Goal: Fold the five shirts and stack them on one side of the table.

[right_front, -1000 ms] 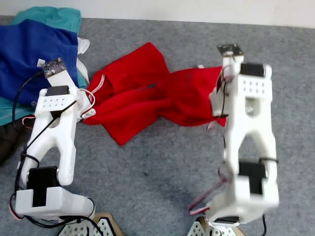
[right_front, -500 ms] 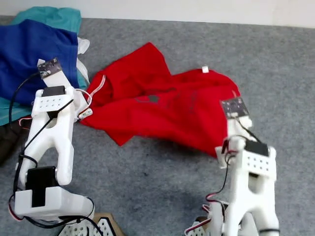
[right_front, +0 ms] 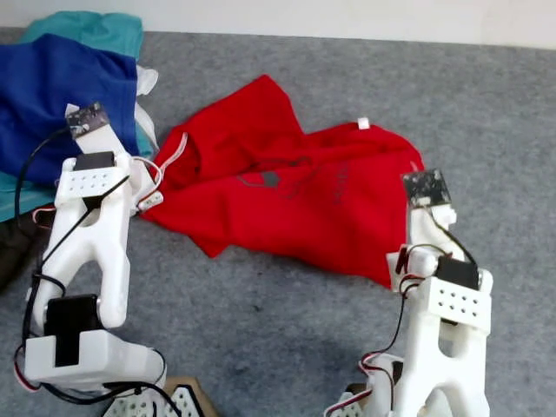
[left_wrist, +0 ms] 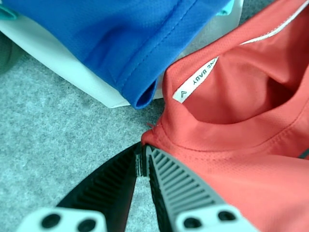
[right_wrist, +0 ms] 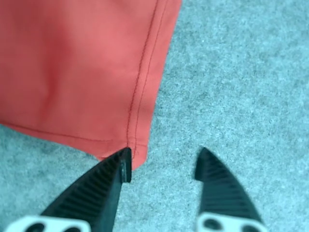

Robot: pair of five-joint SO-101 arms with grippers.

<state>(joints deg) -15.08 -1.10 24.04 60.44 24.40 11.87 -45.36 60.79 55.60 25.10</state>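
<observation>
Contact! We see the left fingers [left_wrist: 166, 176] clamped on the neckline of the rumpled red fabric shirt [right_front: 261, 139], which lies spread across the middle of the grey felt table [right_front: 486, 104]. The right fingers [right_wrist: 108, 181] stand apart, just beside its hem corner.

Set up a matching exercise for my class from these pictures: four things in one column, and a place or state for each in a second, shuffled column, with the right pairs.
Column one:
1. red shirt
2. blue shirt
3. left gripper
4. right gripper

Column two:
A. open, one fingertip beside a hem corner
B. heaped over the teal shirt at the table's far corner
C. spread out in the middle of the table
D. shut on the edge of a neck opening

Pairs: 1-C, 2-B, 3-D, 4-A.
</observation>
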